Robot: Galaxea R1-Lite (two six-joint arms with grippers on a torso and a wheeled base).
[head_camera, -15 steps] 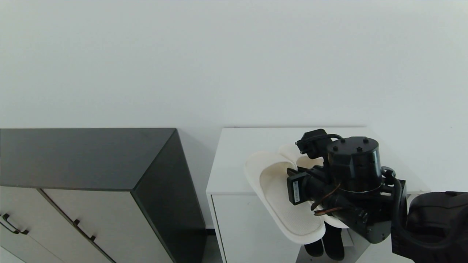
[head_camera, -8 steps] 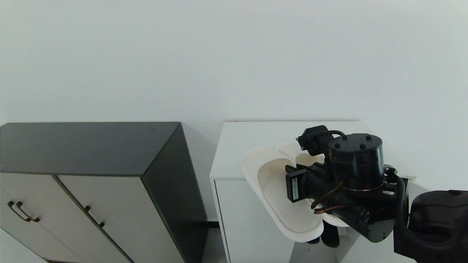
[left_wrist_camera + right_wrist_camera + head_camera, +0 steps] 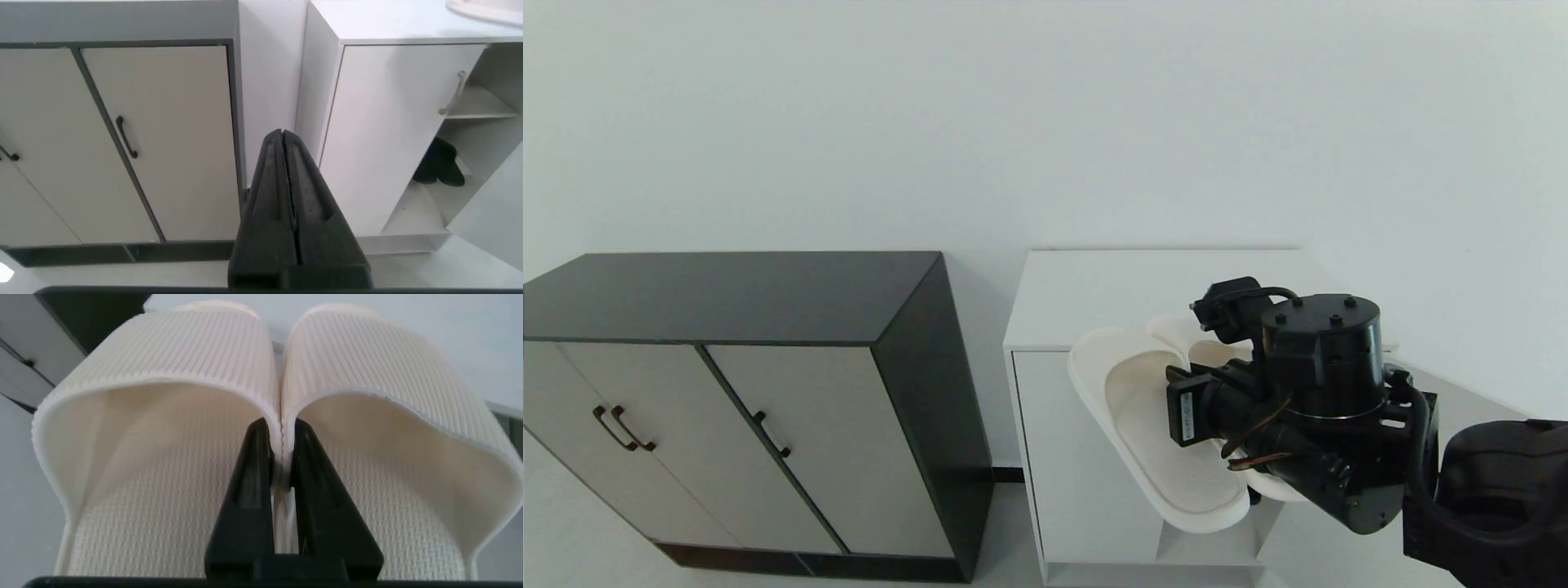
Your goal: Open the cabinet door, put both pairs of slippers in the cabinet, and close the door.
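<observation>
Grip: right tool [image 3: 282, 433] clamped on cream slippers [image 3: 163, 400]; left tool [image 3: 283, 143] pressed together. Left wrist view: black slippers [image 3: 440, 162] in open white cabinet [image 3: 392, 122], mostly blocked in head view.

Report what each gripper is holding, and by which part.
The right gripper is shut on the pair of cream slippers, pinching their two adjoining inner edges together between its fingers. The left gripper is shut and holds nothing.

A home-like room, seemingly an entryway: bare white wall [image 3: 1045, 122], black-topped sideboard [image 3: 727, 294] with pale doors, and beside it a white shoe cabinet [image 3: 1143, 286] with dark slippers [image 3: 439, 163] inside
</observation>
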